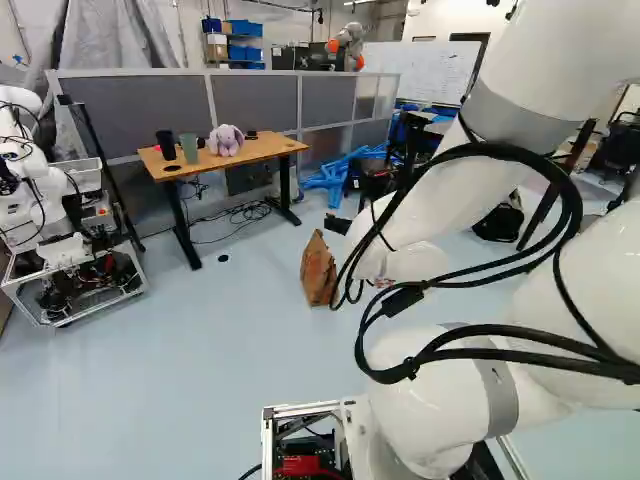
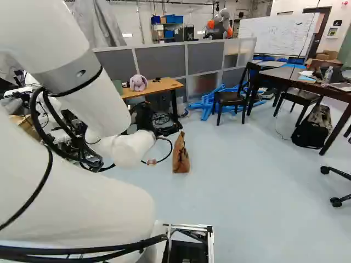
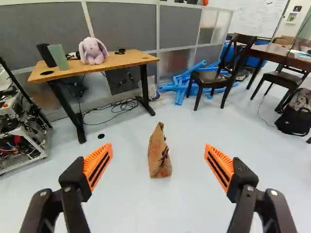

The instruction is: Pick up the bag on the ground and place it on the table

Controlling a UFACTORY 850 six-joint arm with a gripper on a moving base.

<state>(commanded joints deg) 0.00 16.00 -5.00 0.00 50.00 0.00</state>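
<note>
On table (image 3: pixel 116 59): toy (image 3: pixel 92 53), two cups (image 3: pixel 59 57). Under table: cables (image 3: pixel 124 105). Before table, on floor (image 3: pixel 131 204): bag (image 3: pixel 159 155). Behind: partition (image 3: pixel 129 29). Left: another robot (image 1: pixel 30 195). Right: chair (image 3: pixel 206 76); farther right, backpack (image 3: pixel 293 121).

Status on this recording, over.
End effector open, nothing gripped. Paper bag upright on floor, ahead. No obstacle seen before it; plush rabbit on wooden table.

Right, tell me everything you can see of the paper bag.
The bag is brown and looks like paper, crumpled, with reddish marks on its side. It stands upright on the pale floor, broader at its base and narrowing to an uneven top. It is ahead of the open gripper, untouched by it, and nearer than the wooden table. Its contents are hidden.
</note>
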